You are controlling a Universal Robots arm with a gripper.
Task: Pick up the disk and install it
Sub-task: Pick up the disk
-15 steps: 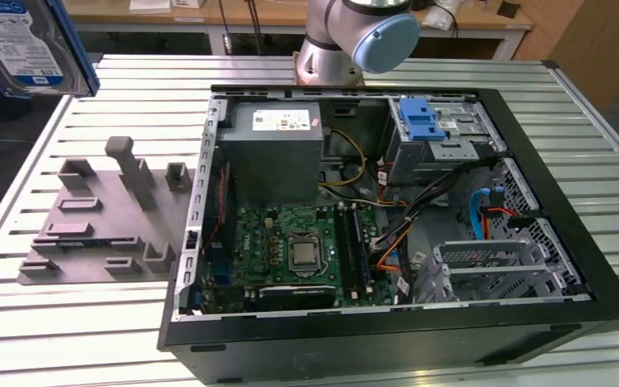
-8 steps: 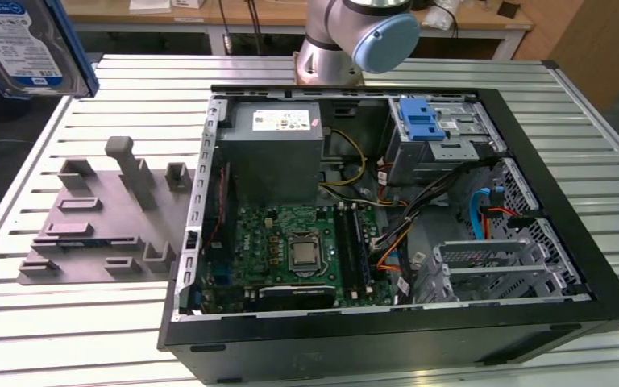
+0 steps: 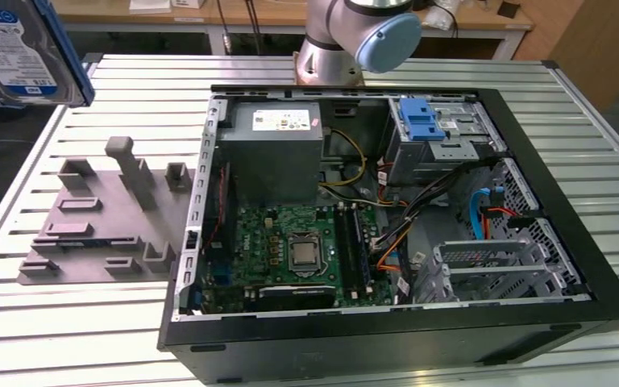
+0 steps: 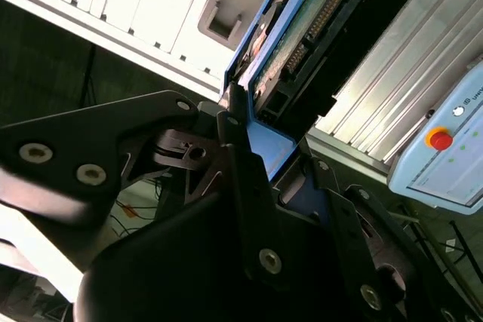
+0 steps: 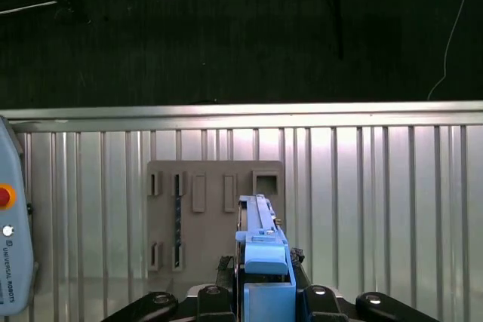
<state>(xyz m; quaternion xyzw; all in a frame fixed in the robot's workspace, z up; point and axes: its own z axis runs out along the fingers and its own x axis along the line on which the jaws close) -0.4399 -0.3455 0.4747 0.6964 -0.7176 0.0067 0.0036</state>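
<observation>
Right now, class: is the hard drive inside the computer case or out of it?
Out: the gripper holds the hard drive aloft, to the exterior view's left of the open computer case.

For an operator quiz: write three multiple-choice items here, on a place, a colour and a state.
1. Where is the disk? A in the drive cage; B on the grey fixture; C aloft at the exterior view's left.
2. Its carrier rails are: A red; B blue; C green.
3. The gripper is: A open, empty; B resting on the table; C shut on the disk.
C: it hangs in the air there. B: blue plastic frames it. C: fingers clamp it in both wrist views.
</observation>
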